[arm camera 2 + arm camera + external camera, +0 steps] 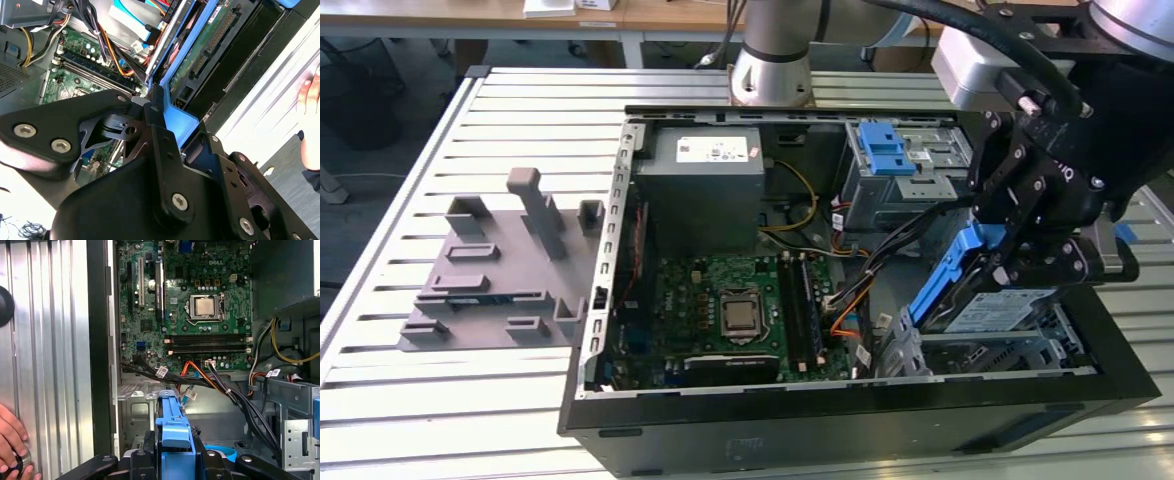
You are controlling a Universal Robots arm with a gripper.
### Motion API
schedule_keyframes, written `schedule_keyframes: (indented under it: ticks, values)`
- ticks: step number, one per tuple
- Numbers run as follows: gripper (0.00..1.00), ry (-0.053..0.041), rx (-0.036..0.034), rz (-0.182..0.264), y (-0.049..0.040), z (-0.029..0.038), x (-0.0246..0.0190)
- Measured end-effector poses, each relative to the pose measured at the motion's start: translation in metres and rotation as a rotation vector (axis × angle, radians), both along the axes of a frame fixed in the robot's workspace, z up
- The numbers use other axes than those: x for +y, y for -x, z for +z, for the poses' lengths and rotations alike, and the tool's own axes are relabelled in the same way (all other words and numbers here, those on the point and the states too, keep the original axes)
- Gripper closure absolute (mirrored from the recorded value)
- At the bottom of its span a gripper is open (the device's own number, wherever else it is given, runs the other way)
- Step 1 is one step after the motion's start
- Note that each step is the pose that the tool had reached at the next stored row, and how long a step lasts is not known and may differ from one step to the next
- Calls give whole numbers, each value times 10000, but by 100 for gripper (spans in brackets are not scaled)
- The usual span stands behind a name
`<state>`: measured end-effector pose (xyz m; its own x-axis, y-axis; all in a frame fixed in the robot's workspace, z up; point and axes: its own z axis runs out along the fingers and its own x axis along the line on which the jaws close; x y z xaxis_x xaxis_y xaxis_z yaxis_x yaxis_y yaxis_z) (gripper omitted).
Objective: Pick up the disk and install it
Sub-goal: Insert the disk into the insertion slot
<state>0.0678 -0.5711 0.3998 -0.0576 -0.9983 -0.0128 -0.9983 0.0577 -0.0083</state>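
At the exterior view's left, a grey fixture (494, 270) lies on the slatted table (400, 400). In the middle, the open computer case (854, 420) shows its motherboard (734, 305). At lower right, the gripper (1027, 270) is clamped on the disk (987, 312), which tilts steeply just above the case's drive bay (987, 355).

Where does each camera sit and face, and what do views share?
Exterior view: off the arm, high, looking down into the computer case; the arm and gripper show on the exterior view's right.
First wrist view: on the wrist, facing past the gripper and disk toward the motherboard.
Second wrist view: on the wrist, behind the gripper, facing along the disk.
Shared: both wrist views show gripper shut on disk, and a person's hand.
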Motion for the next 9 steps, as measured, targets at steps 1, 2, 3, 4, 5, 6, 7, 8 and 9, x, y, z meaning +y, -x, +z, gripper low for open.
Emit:
schedule_keyframes:
  ticks: [1,2,3,4,5,6,7,8,9]
  values:
    - [63,1,0,0,0,0,0]
    - [63,0,0,0,0,-1,0]
    - [63,-1,0,0,0,-1,0]
    - [63,-1,0,0,0,-1,0]
    - [63,-2,0,0,0,-3,0]
    - [63,-2,0,0,0,-5,0]
    - [63,-4,0,0,0,-9,0]
    - [63,-3,0,0,0,-15,0]
    - [63,-2,0,0,0,-22,0]
